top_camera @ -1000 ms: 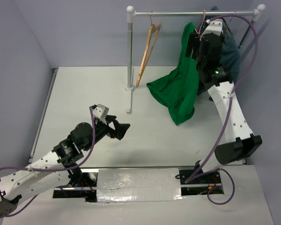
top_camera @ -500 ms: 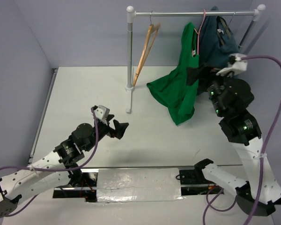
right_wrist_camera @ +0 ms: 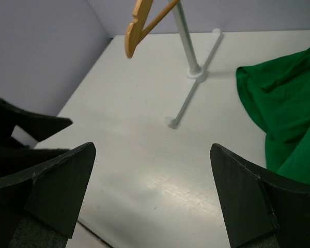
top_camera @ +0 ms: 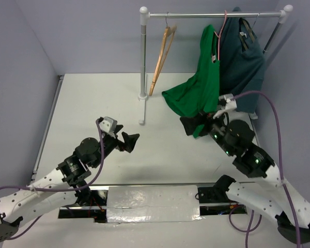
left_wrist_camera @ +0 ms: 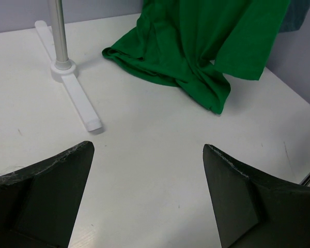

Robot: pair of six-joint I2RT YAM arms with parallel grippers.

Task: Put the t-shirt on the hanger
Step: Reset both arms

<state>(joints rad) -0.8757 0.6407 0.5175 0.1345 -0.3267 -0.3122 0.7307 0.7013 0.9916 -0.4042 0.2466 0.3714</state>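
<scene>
Well, the only thing that holds anything is the rack (top_camera: 196, 15) along the far edge of the table (top_camera: 93, 103), running from 12 to 2 o'clock. Three hangers are on its rail. A wooden hanger (top_camera: 163, 51) hangs bare near 12 o'clock. The pink hanger (top_camera: 217, 46) is at about 1 o'clock, and a dark hanger (top_camera: 246, 28) is just beside it towards 2.

I count two shirts. The teal shirt (top_camera: 243, 57) sits on the dark hanger. The t-shirt (top_camera: 199, 93) hangs up by the pink hanger, its top high against the wire. Its lower part trails down and lies bunched on the table below. From where I stand I cannot tell whether both shoulders sit on the wire.

Two arms are at work. The left gripper (top_camera: 133, 141) hovers at about 7 o'clock, well apart from the cloth, with its jaws spread wide and nothing between them. The right gripper (top_camera: 189, 125) is at about 4 o'clock, just beside the t-shirt's lowest fold. It too is spread wide and holds nothing.
</scene>
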